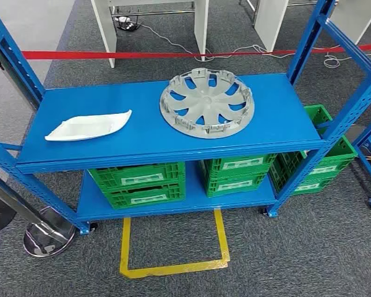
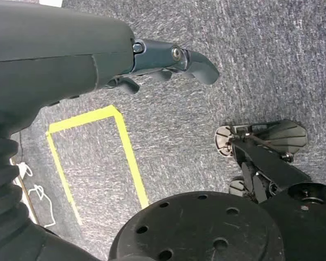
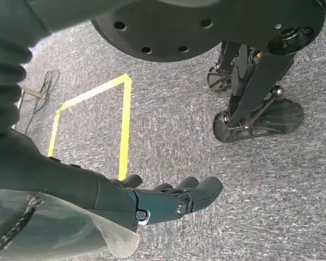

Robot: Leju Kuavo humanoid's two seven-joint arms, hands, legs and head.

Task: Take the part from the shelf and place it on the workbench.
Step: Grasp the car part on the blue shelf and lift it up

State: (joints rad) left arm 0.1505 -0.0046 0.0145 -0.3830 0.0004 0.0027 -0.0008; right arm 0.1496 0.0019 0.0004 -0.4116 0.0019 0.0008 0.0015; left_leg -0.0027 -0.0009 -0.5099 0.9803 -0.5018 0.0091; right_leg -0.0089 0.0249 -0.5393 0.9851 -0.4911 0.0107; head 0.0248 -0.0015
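A round silver wheel cover [image 1: 207, 103] lies flat on the top board of the blue shelf [image 1: 277, 120], right of its middle. A white curved plastic part [image 1: 88, 126] lies on the same board toward its left end. My left hand [image 2: 165, 62] hangs over grey carpet with its fingers stretched out and nothing in it. My right hand [image 3: 169, 198] also hangs above the carpet, fingers extended and empty. Both hands are well away from the shelf's parts.
Green crates [image 1: 136, 182] fill the shelf's lower board, and more green crates [image 1: 321, 158] stand at its right end. A yellow tape square [image 1: 174, 247] marks the carpet before the shelf. Red tape [image 1: 174, 54] and white table legs [image 1: 201, 25] lie behind. A round metal base [image 1: 46, 238] stands at front left.
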